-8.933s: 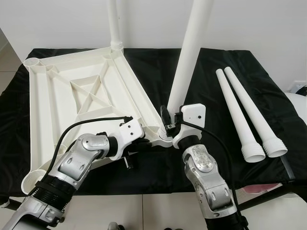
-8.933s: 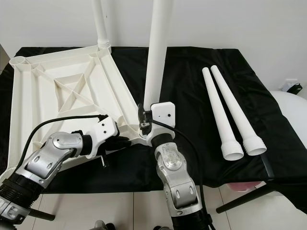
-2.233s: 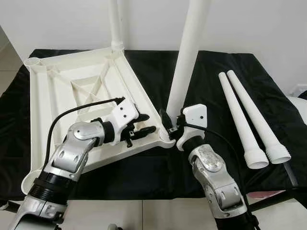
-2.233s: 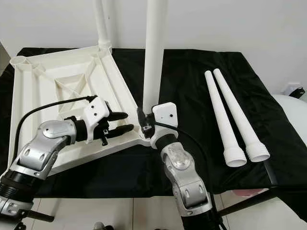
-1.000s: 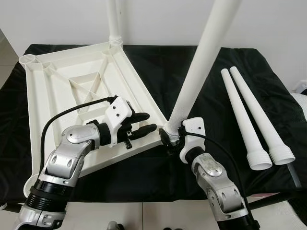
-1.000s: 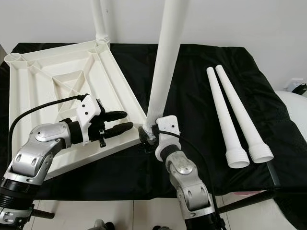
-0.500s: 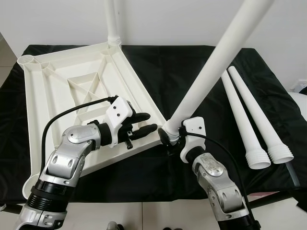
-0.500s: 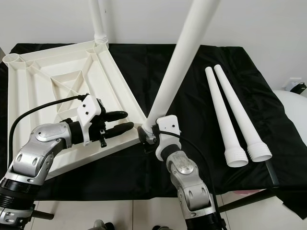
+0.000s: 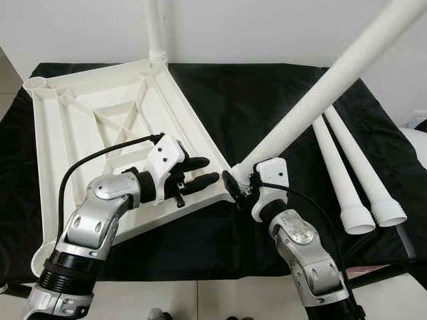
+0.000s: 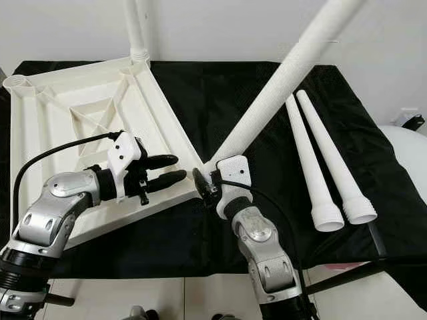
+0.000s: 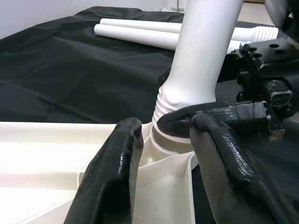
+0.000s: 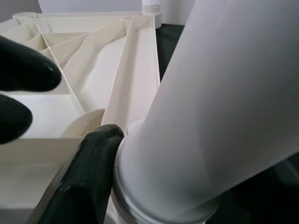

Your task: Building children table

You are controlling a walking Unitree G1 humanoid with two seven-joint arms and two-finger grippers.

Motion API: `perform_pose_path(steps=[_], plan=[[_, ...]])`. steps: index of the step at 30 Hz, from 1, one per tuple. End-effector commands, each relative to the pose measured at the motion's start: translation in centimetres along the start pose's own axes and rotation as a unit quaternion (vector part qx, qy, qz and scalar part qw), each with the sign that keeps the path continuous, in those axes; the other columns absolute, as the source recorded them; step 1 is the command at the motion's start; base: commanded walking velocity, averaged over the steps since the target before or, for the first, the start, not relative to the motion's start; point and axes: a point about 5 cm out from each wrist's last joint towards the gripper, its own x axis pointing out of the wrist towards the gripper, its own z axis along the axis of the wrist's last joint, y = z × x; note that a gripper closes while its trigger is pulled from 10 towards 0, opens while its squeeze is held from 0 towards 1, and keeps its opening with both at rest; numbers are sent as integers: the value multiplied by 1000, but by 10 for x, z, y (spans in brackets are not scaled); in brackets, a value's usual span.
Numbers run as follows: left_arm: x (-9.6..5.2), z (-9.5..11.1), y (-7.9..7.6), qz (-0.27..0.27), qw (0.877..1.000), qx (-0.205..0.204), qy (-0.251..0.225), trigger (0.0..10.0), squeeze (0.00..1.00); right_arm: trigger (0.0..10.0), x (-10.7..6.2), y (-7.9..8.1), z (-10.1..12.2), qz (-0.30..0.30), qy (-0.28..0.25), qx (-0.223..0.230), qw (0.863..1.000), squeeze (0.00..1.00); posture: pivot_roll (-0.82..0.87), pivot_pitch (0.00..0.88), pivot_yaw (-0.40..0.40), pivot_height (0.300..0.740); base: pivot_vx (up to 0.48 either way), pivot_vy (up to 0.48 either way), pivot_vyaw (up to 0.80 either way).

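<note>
Left eye view: two loose legs (image 9: 347, 170), one gripped leg (image 9: 313, 100).

The upturned table frame (image 9: 100, 113) is cream-white plastic, its ribs making a crossed diamond pattern. The leg (image 9: 313, 100) held at a slant is white with a smooth, plain surface and a ridged collar. Two spare legs (image 9: 347, 167) lying side by side are plain white. The cloth (image 9: 267, 100) over the tabletop is black. Both arms are silver with white wrist housings; the left gripper (image 9: 208, 171) and right gripper (image 9: 233, 185) have black fingers. The wall (image 9: 267, 27) is off-white.
</note>
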Motion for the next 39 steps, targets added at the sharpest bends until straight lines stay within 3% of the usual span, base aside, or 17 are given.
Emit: perform_pose_path(steps=[1,10,12,13,14,15,17,18,23,24,25,26,28,32,36,39], plan=[[-1,-1,4,41,999,-4,5,10000,0,0,1,3,8,10,-21,-6,1000,0,10,160,-1,740,0,0,0],[-1,-2,4,43,999,-4,6,10000,0,0,2,1,9,8,-23,-13,1000,0,9,161,0,740,0,0,0],[1,0,4,50,999,-4,3,10000,0,0,2,1,17,19,-37,-15,999,0,10,160,1,740,0,0,0],[3,1,5,58,998,-4,-4,10000,0,6510,3,2,24,33,-44,-19,998,0,10,160,1,740,0,0,0],[3,1,5,58,998,-4,-4,10000,0,6510,3,2,24,33,-44,-19,998,0,10,160,1,740,0,0,0],[5,5,8,81,997,-2,-17,10000,0,10000,3,4,29,52,-50,-38,997,0,6,160,1,740,0,0,0],[6,8,10,98,995,-1,-26,10000,0,10000,3,5,32,65,-53,-52,995,0,6,160,1,740,0,0,0],[7,17,18,135,990,6,-49,10000,0,10000,2,3,35,83,-44,-93,991,0,2,159,-3,740,0,0,0],[7,29,22,158,985,13,-73,10000,0,10000,4,-4,36,76,-29,-133,988,0,-1,156,-6,740,0,0,0],[6,33,22,163,983,13,-81,10000,255,10000,5,-6,36,72,-27,-134,988,0,-2,153,-7,740,0,0,0],[6,33,22,163,983,13,-81,10000,255,10000,5,-6,36,72,-27,-134,988,0,-2,153,-7,740,0,0,0],[3,36,23,177,980,12,-89,10000,1000,10000,6,-9,35,64,-22,-137,988,0,0,151,-8,740,0,0,0],[-4,42,24,208,972,8,-107,10000,1000,10000,8,-12,28,48,1,-148,988,0,3,139,-13,740,0,0,0],[-8,45,22,220,968,3,-117,10000,1000,10000,8,-14,24,38,14,-146,988,0,7,128,-19,740,0,0,0],[-13,53,14,215,967,-9,-140,10000,1000,10000,11,-17,20,30,26,-139,990,0,14,112,-30,740,0,0,0],[-14,65,10,207,964,-12,-165,10000,1000,10000,16,-20,17,28,36,-161,986,0,20,102,-37,740,0,0,0]])
